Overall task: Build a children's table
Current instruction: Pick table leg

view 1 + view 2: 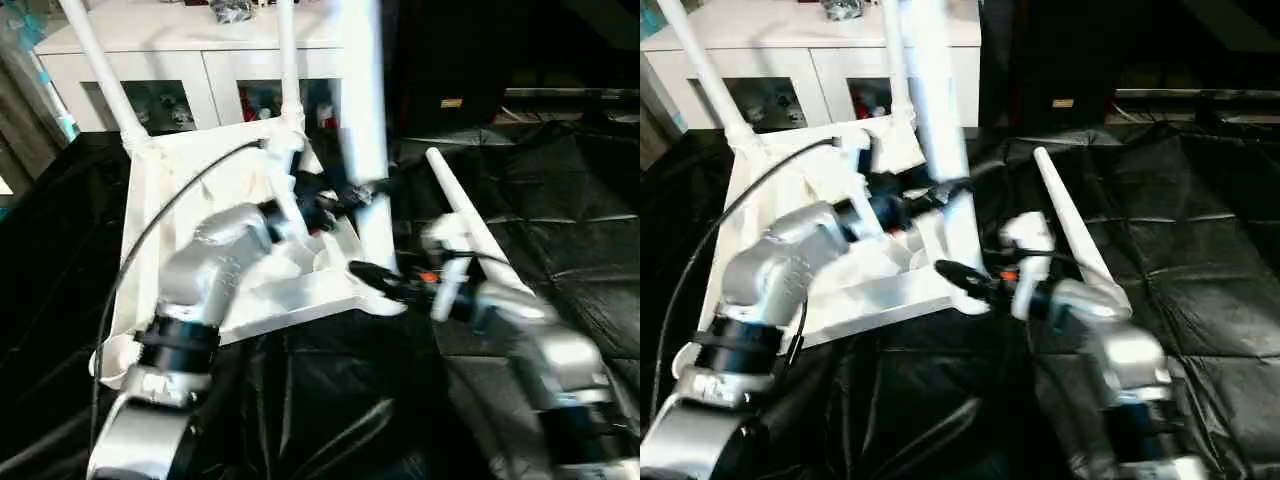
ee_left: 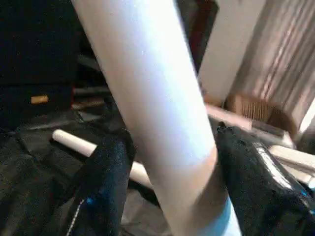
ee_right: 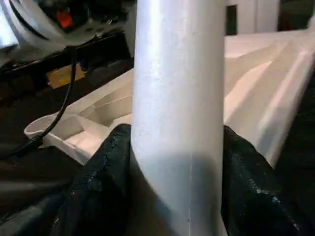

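Children's table top [image 1: 170,230]: white plastic, lying upside down with ribbed underside showing, on the black-draped table [image 1: 560,200], toward the left of the scene. Two white legs already stand in its far corner sockets: far-left leg [image 1: 100,70] leaning outward, far-right leg [image 1: 288,70] nearly upright. Behind them, a white glass-door cabinet [image 1: 200,80]. Left pincer [image 1: 335,195]: reaches over the top from the left; its two black fingers [image 2: 106,182] sit on either side of a third leg [image 1: 362,110], pinching it partway up. That leg stands upright at the top's near-right corner, its upper end running out of view. Right pincer [image 1: 368,280]: comes in from the right, lower down; black fingers [image 3: 98,182] pressed against both sides of the same leg close to its foot, by the corner socket. Fourth leg [image 1: 470,225]: lying loose on the black cloth, just right of the top, behind the right forearm.
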{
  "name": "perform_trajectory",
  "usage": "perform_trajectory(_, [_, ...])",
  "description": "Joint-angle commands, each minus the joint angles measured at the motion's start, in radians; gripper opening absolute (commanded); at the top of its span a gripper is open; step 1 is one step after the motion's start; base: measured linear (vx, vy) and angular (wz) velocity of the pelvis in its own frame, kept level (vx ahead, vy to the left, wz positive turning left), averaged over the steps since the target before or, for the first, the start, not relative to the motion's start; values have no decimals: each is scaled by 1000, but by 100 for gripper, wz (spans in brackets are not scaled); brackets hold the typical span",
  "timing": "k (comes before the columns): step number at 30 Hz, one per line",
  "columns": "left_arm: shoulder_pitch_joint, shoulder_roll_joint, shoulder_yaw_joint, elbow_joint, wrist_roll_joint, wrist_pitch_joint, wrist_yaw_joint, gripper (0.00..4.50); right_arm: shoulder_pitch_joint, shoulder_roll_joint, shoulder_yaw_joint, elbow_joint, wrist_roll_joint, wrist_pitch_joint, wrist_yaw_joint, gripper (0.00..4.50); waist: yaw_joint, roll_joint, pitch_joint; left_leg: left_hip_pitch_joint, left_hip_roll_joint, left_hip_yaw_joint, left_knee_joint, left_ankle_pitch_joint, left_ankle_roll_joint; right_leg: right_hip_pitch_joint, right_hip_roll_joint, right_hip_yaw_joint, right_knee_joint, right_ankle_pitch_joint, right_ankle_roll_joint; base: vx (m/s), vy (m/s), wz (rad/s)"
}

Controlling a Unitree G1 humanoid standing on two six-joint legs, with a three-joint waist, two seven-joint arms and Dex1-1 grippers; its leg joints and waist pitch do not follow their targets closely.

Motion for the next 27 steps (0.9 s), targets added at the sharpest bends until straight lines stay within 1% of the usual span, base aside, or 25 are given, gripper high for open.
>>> perform_trajectory(1, [4, 40, 6, 14, 11, -35, -40, 295, -17, 1, -35, 4, 19, -7, -13, 196, 5, -15, -75, 19, 56, -31, -59, -165, 73, 42, -70, 45, -76, -168, -231, 0, 0, 0])
perform_trajectory(2, [10, 54, -9, 16, 29, -51, -55, 295, -20, -1, -37, 11, 11, -11, -19, 196, 4, -14, -74, 21, 57, -32, -60, -172, 70, 40, -70, 45, -77, -183, -227, 0, 0, 0])
perform_trajectory(3, [20, 72, -31, 15, 46, -55, -79, 295, -21, 5, -48, 19, 19, -8, -24, 196, 4, -16, -74, 21, 56, -32, -60, -177, 68, 40, -70, 45, -78, -193, -224, 0, 0, 0])
perform_trajectory(4, [23, 77, -37, 15, 50, -55, -87, 295, -21, 7, -51, 21, 24, -6, -25, 195, 3, -14, -74, 20, 57, -32, -61, -175, 63, 41, -71, 46, -76, -196, -222, 0, 0, 0])
perform_trajectory(5, [29, 83, -45, 15, 52, -53, -96, 295, -19, 11, -60, 24, 38, 0, -25, 195, 3, -16, -74, 22, 59, -32, -62, -172, 61, 40, -71, 46, -75, -188, -224, 0, 0, 0])
perform_trajectory(8, [24, 75, -38, 30, 50, -57, -82, 295, -13, 7, -55, 17, 46, 6, -19, 195, 6, -13, -74, 24, 59, -30, -60, -173, 59, 39, -71, 46, -74, -181, -232, 0, 0, 0])
perform_trajectory(9, [7, 58, -22, 53, 49, -56, -54, 295, -7, 11, -51, 9, 54, 10, -11, 195, 8, -16, -74, 22, 59, -30, -60, -172, 59, 41, -71, 46, -73, -176, -234, 0, 0, 0])
perform_trajectory(10, [-8, 47, -13, 68, 47, -44, -30, 295, -4, 17, -50, 4, 59, 12, -7, 195, 10, -15, -74, 22, 59, -30, -60, -178, 57, 40, -73, 46, -74, -183, -234, 0, 0, 0])
perform_trajectory(12, [-10, 47, -13, 72, 46, -45, -29, 295, -4, 19, -51, 3, 58, 13, -6, 195, 11, -16, -74, 22, 58, -30, -59, -182, 57, 41, -73, 46, -75, -194, -231, 0, 0, 0])
perform_trajectory(13, [-34, 40, -14, 110, 67, -51, 12, 295, -7, 28, -51, 0, 56, 12, -8, 195, 12, -18, -74, 20, 58, -31, -59, -176, 57, 42, -74, 46, -75, -198, -227, 0, 0, 0])
perform_trajectory(14, [-37, 38, -14, 114, 70, -51, 17, 295, -7, 28, -51, -1, 56, 12, -8, 195, 12, -17, -75, 21, 58, -31, -59, -174, 57, 40, -73, 46, -75, -197, -221, 0, 0, 0])
perform_trajectory(15, [-62, 26, -13, 147, 89, -59, 60, 295, -9, 35, -48, -4, 55, 9, -11, 195, 13, -14, -75, 21, 56, -31, -57, -173, 56, 41, -73, 46, -75, -197, -218, 0, 0, 0])
perform_trajectory(16, [-68, 23, -12, 153, 92, -63, 69, 295, -9, 37, -47, -5, 55, 8, -12, 195, 12, -16, -74, 21, 56, -31, -58, -176, 56, 41, -72, 46, -78, -199, -217, 0, 0, 0])
perform_trajectory(17, [-96, -18, 17, 117, 25, -31, 69, 295, -8, 33, -27, 4, 32, -4, -16, 195, 12, -18, -75, 20, 58, -30, -57, -166, 53, 44, -76, 46, -74, -187, -226, 0, 0, 0])
perform_trajectory(19, [-113, -59, 34, 50, -54, 17, 49, 295, -5, 28, -11, 13, 13, -19, -20, 195, 19, -19, -78, 18, 58, -30, -54, -142, 62, 44, -75, 45, -70, -155, -245, 0, 0, 0])
perform_trajectory(20, [-113, -59, 34, 50, -54, 17, 49, 295, -5, 28, -11, 13, 13, -19, -20, 195, 20, -19, -79, 19, 59, -29, -54, -138, 66, 44, -76, 45, -68, -144, -250, 0, 0, 0])
perform_trajectory(21, [-118, -79, 28, 8, -87, 41, 35, 295, -2, 29, -6, 13, 7, -21, -20, 195, 22, -20, -78, 17, 59, -29, -53, -130, 76, 43, -75, 45, -67, -135, -254, 0, 0, 0])
perform_trajectory(23, [-120, -94, 16, -25, -105, 55, 26, 295, 0, 29, 0, 11, 0, -22, -20, 193, 25, -20, -77, 16, 59, -29, -52, -123, 86, 44, -75, 45, -68, -130, -258, 0, 0, 0])
perform_trajectory(25, [-120, -107, 3, -47, -116, 62, 16, 295, 2, 28, 5, 8, -6, -23, -18, 193, 25, -22, -75, 16, 58, -28, -52, -134, 88, 43, -74, 45, -71, -161, -249, 0, 0, 0])
perform_trajectory(27, [-116, -118, -20, -63, -116, 64, 8, 295, 3, 27, 10, 7, -16, -25, -16, 193, 22, -22, -71, 18, 58, -29, -55, -161, 80, 42, -73, 45, -79, -217, -228, 0, 0, 0])
